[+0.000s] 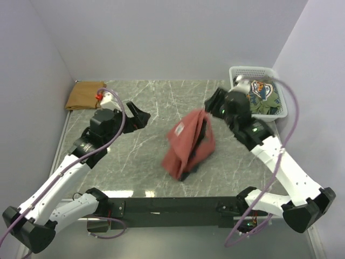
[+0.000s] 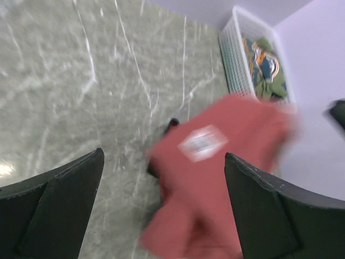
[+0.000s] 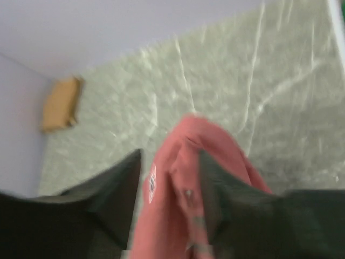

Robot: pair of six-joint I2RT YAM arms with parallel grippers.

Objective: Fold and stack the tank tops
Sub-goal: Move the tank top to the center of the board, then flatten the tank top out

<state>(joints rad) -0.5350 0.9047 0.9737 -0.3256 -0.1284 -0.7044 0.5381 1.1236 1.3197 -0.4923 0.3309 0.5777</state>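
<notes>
The rust-red tank top [image 1: 188,143] hangs bunched over the middle of the table, blurred, with a white label showing and its lower end on the marble. My right gripper [image 1: 211,105] is just behind its top corner. In the right wrist view the red cloth [image 3: 167,205] lies loosely between the parted fingers of that gripper [image 3: 170,156]. The tan-brown tank top [image 1: 83,95] lies folded at the back left corner. My left gripper [image 1: 141,116] stands open and holds nothing, left of the red top [image 2: 215,178], which shows beyond its jaws.
A white mesh basket [image 1: 253,69] with green and patterned clothes [image 1: 264,94] stands at the back right corner, close behind the right arm. White walls close in the table at the left, back and right.
</notes>
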